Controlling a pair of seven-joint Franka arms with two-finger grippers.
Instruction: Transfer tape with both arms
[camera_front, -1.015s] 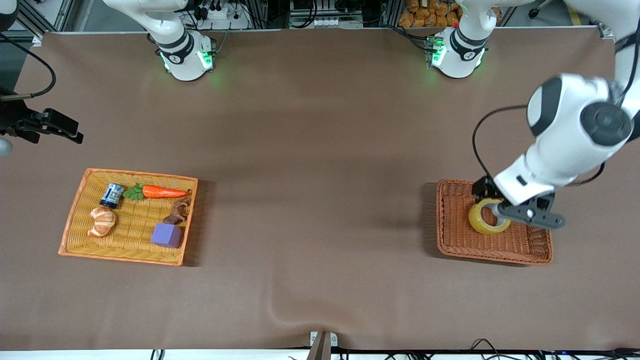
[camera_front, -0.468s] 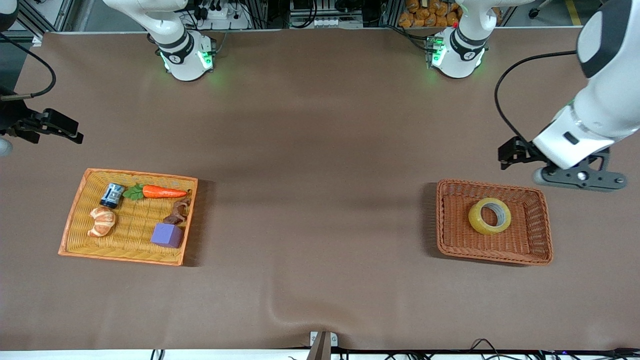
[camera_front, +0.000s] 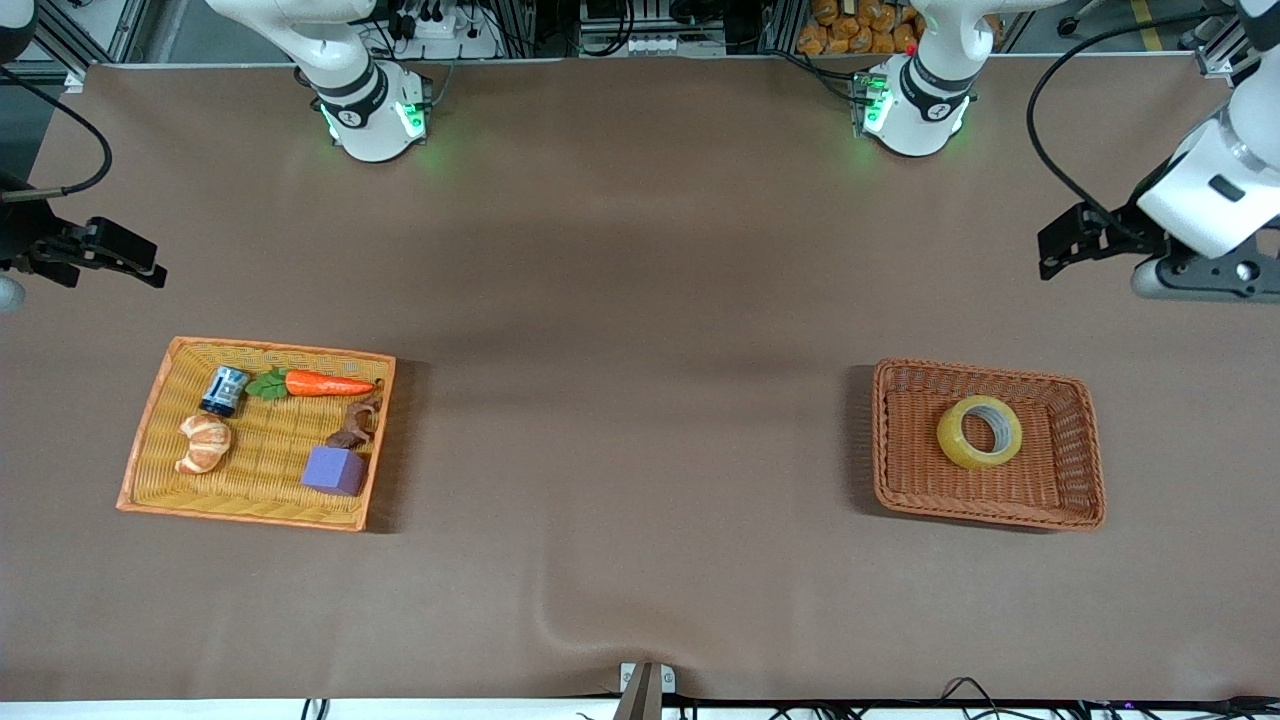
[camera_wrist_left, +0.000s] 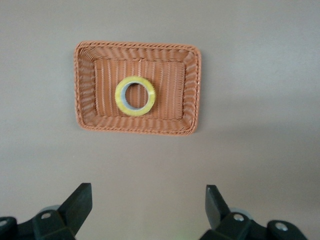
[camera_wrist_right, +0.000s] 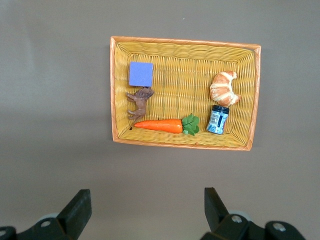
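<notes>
The tape (camera_front: 979, 431), a yellowish ring with a grey core, lies flat in the brown wicker basket (camera_front: 896, 460) toward the left arm's end of the table. It also shows in the left wrist view (camera_wrist_left: 135, 95). My left gripper (camera_wrist_left: 148, 207) is open and empty, high over bare table beside the basket, at the edge of the front view (camera_front: 1205, 283). My right gripper (camera_wrist_right: 147, 210) is open and empty, and waits over the table by the orange tray (camera_wrist_right: 182, 43), at the other edge of the front view (camera_front: 14, 284).
The orange tray (camera_front: 150, 430) at the right arm's end holds a purple cube (camera_front: 334, 470), a carrot (camera_front: 325, 383), a croissant (camera_front: 204, 443), a small jar (camera_front: 224, 390) and a brown figure (camera_front: 356, 424). Brown cloth covers the table between tray and basket.
My left gripper has lifted off the tape in the basket and drawn away up toward the table's end. The tape stays in the basket. The right arm has not moved.
</notes>
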